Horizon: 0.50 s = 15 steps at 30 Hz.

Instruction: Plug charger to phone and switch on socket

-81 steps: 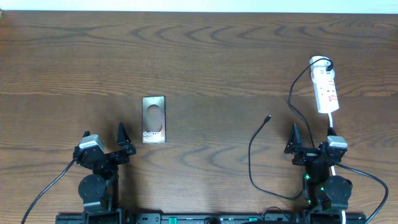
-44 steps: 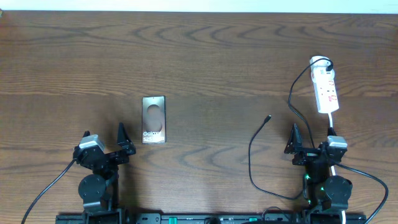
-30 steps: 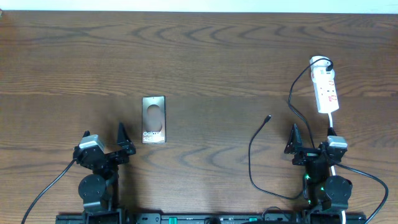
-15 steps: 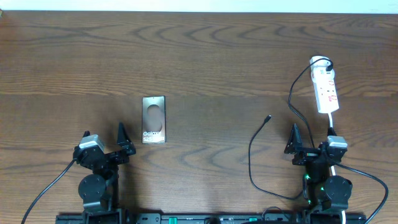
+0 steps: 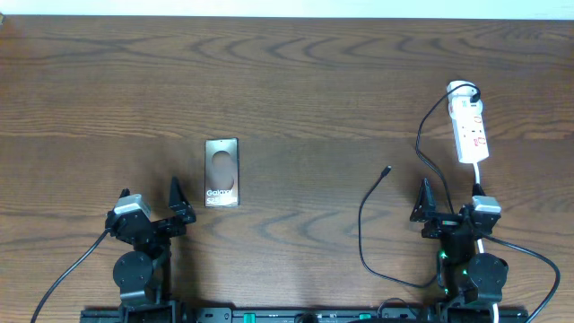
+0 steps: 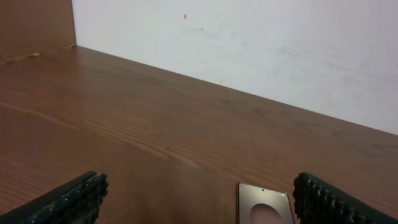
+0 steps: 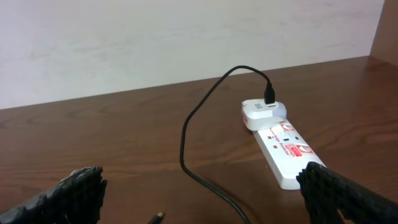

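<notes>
The phone (image 5: 221, 172) lies flat on the table at centre left, with "Galaxy" lettering and a pale oval; its top edge shows in the left wrist view (image 6: 265, 204). The charger cable (image 5: 361, 229) is thin and black; its plug tip (image 5: 387, 168) lies loose on the table and shows in the right wrist view (image 7: 157, 218). The white socket strip (image 5: 469, 131) lies at the right, with an adapter and black plug at its far end (image 7: 264, 111). My left gripper (image 5: 150, 205) is open below and left of the phone. My right gripper (image 5: 451, 205) is open below the socket.
A white cord (image 5: 478, 177) runs from the socket toward the right arm. The wooden table (image 5: 296, 81) ends at a pale wall at the back (image 6: 249, 43). The charger cable loops down by the right arm's base (image 5: 395, 280).
</notes>
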{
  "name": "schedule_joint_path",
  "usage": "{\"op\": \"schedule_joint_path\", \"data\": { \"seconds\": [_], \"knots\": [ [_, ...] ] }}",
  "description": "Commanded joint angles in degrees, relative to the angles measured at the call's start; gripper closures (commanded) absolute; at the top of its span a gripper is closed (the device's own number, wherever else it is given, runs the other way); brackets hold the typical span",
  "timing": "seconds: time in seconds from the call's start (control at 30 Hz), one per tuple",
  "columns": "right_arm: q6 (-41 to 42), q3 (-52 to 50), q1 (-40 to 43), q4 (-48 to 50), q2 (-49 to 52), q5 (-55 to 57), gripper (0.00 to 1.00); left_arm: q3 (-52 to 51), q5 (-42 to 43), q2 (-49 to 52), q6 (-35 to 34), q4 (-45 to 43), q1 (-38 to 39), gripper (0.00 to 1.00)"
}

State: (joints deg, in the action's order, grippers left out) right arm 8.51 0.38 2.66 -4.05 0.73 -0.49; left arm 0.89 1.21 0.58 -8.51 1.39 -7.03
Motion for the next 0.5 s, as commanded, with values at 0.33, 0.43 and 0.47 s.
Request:
{"op": "schedule_joint_path", "data": {
  "seconds": [0.33,0.43,0.47],
  "knots": [
    [-0.44,-0.07,-0.50,-0.26,0.02,0.15,0.01,-0.66,-1.20,-0.31,1.01,2.64,-0.28,0.02],
    [-0.44,-0.07,-0.50,-0.26,0.02,0.15,0.01,-0.66,-1.18,-0.31,0.96,2.64,-0.28,0.02],
    [-0.44,-0.07,-0.50,-0.26,0.02,0.15,0.01,-0.66,-0.87,-0.31,0.94,2.69,-0.28,0.02]
  ]
}}
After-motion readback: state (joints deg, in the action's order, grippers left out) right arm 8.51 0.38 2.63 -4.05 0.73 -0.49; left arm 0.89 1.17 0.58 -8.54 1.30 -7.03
